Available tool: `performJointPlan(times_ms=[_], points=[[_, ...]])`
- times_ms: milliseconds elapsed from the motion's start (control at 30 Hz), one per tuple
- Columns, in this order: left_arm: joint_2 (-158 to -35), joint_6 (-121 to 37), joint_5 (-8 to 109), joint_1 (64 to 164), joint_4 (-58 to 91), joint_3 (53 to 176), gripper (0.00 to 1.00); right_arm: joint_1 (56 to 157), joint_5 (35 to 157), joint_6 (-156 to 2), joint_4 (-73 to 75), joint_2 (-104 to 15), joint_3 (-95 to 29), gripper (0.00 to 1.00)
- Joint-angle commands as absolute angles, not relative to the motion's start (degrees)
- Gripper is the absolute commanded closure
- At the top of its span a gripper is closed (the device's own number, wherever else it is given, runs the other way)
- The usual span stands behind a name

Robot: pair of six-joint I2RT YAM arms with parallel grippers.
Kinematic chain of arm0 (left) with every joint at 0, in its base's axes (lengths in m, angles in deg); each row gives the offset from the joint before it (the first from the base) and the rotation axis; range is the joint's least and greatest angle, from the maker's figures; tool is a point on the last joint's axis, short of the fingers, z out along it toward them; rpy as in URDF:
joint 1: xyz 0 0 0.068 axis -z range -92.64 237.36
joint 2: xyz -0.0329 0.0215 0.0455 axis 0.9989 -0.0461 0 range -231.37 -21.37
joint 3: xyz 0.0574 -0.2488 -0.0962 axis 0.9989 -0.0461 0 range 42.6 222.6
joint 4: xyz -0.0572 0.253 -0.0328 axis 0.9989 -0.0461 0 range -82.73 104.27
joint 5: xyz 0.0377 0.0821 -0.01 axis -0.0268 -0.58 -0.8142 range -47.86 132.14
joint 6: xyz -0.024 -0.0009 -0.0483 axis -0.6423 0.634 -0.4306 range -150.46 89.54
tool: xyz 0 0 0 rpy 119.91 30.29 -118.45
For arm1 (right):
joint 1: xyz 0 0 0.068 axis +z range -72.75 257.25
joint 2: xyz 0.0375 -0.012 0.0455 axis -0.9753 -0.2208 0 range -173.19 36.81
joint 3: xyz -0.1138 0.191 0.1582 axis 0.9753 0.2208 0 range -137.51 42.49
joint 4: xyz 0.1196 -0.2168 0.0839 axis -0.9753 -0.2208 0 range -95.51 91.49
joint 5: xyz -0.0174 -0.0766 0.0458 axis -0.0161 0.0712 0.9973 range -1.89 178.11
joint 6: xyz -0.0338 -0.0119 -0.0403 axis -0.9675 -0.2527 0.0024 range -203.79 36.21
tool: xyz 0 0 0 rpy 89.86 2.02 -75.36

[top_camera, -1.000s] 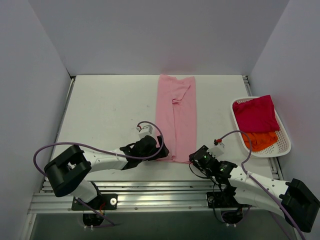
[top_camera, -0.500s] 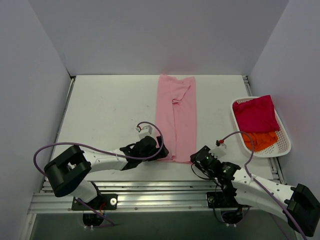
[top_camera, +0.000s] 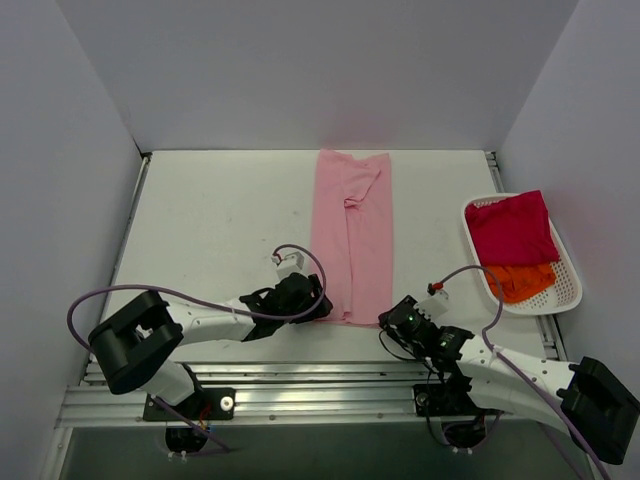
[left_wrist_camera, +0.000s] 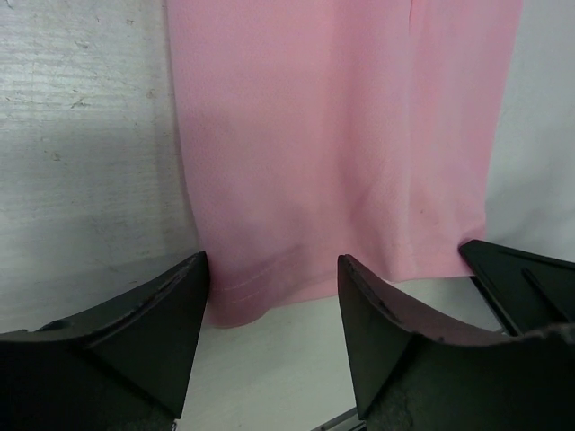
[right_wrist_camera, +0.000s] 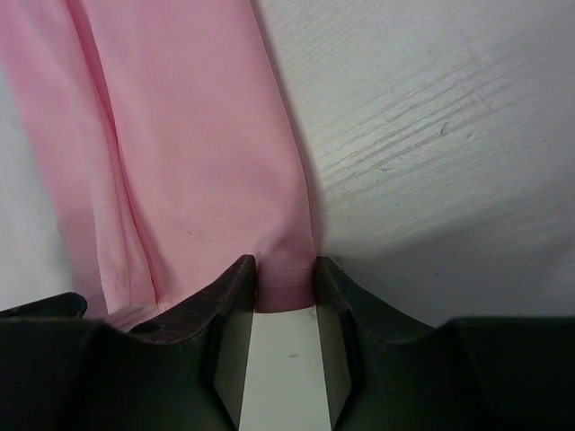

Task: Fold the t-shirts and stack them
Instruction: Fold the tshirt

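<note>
At the tabletop's [top_camera: 220, 210] near edge, shut the wide-apart left claw [left_wrist_camera: 274, 269] on its hem corner of the light pink t-shirt [top_camera: 352, 230], stretched from far edge to near. Check the right claw [right_wrist_camera: 283, 269], narrowly parted at the other corner; not yet clamped. Lift both evenly, hem taut.

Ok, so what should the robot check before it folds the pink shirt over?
1. Pink shirt lies flat in one long strip: ok.
2. Near left corner sits between the left gripper fingers: ok.
3. Left gripper closed on that corner: not ok, its jaws are open.
4. Near right corner sits between the right gripper fingers: ok.
5. Right gripper pinching the cloth tight: not ok, its jaws are still slightly open.
6. Basket with the red shirt and orange shirt stands apart from the pink shirt: ok.
</note>
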State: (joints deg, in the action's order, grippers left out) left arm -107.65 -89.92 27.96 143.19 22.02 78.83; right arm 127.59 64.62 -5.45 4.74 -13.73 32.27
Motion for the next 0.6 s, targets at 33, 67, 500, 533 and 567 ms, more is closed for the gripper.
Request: performJointPlan(times_ms=[33, 67, 500, 533, 567], points=[[-108.56, -89.61, 27.90, 143.52, 23.67, 78.46, 0.39, 128.05, 64.03, -5.04, 2.46, -13.99, 33.26, 0.74], [-108.64, -89.52, 27.81, 143.52, 24.19, 78.46, 0.44, 128.05, 63.94, -5.13, 2.11, -13.64, 33.17, 0.75], [-108.22, -89.87, 27.29, 143.43, 24.03, 77.49, 0.98, 127.87, 62.88, -5.66, -2.55, -9.95, 32.12, 1.00], [-107.42, -90.05, 26.85, 143.43, 23.33, 76.97, 0.98, 127.87, 62.62, -5.40, -2.81, -9.86, 32.12, 1.00], [-106.55, -90.40, 26.23, 143.43, 22.01, 76.53, 0.98, 127.87, 62.62, -5.39, -3.07, -9.86, 32.12, 1.00]])
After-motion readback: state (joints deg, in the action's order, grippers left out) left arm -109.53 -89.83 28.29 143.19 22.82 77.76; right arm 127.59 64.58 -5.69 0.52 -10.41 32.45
